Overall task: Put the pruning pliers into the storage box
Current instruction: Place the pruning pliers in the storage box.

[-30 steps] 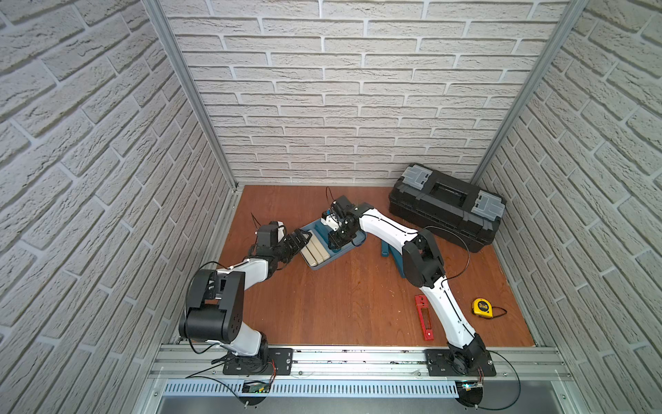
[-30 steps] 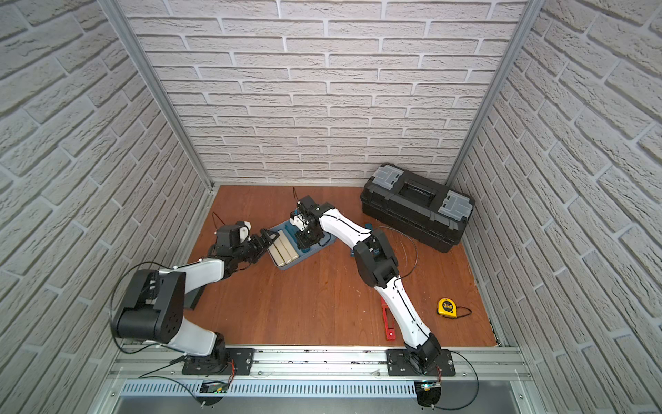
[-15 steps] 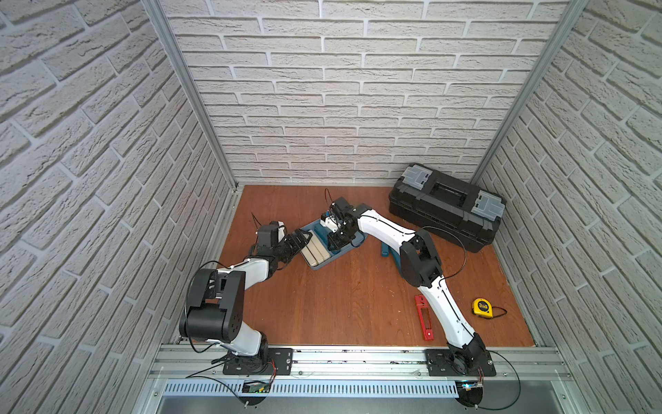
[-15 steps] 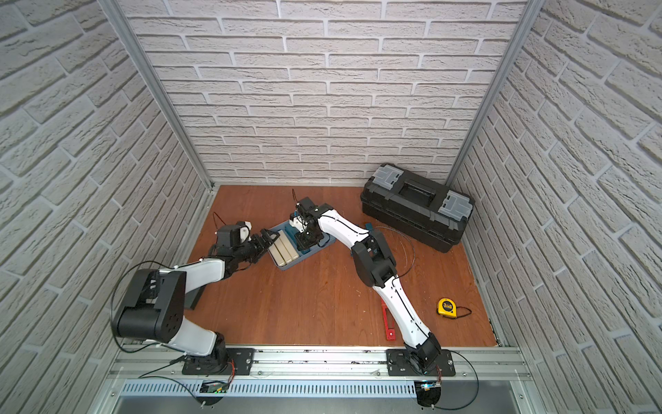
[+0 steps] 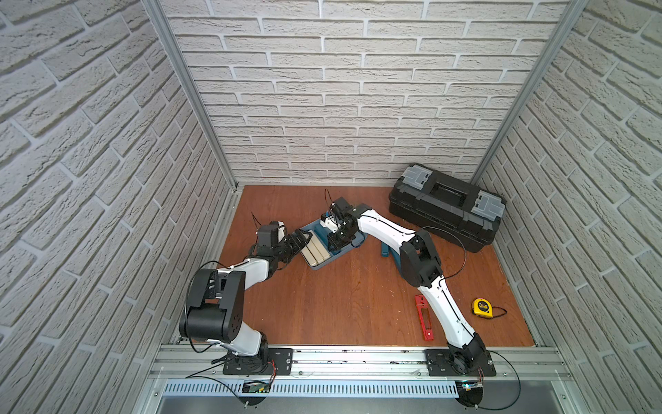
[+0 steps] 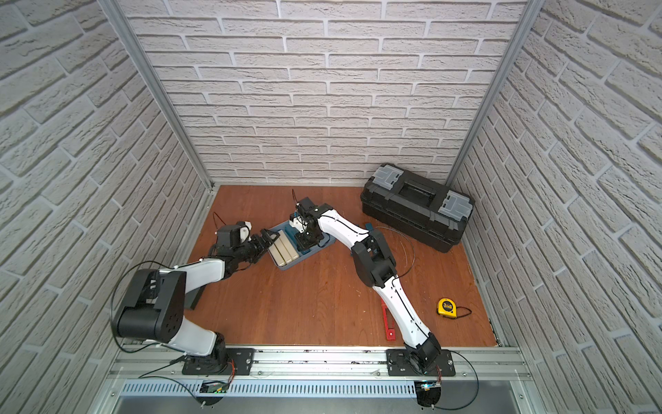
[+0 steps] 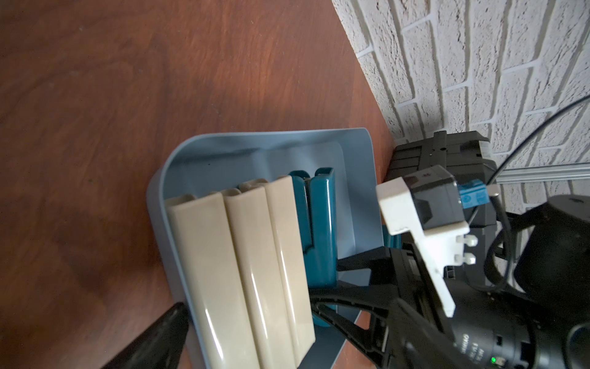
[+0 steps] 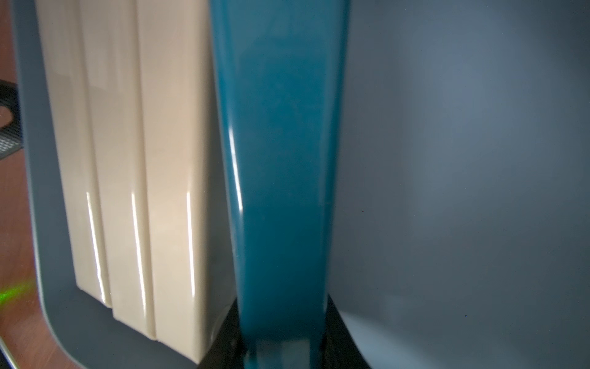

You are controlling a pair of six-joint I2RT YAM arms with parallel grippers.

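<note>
Pruning pliers point(image 5: 424, 317), where?
— Flat on the wood floor point(image 5: 340, 308), slim, bright red, dark-slotted, well apart from the storage box point(image 5: 336, 258). Right gripper point(image 5: 337, 241) clamps a teal bar point(image 8: 281, 159) inside it; left gripper point(image 5: 301, 239) gapes wide.

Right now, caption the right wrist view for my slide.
Right gripper grips a teal bar inside the light blue storage box, beside three cream bars.

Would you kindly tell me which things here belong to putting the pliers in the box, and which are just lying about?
For the job:
- pliers
- box

Lying about:
- toolbox
- tape measure
- beige bars, in the box
- teal bar, held by the right gripper
</note>
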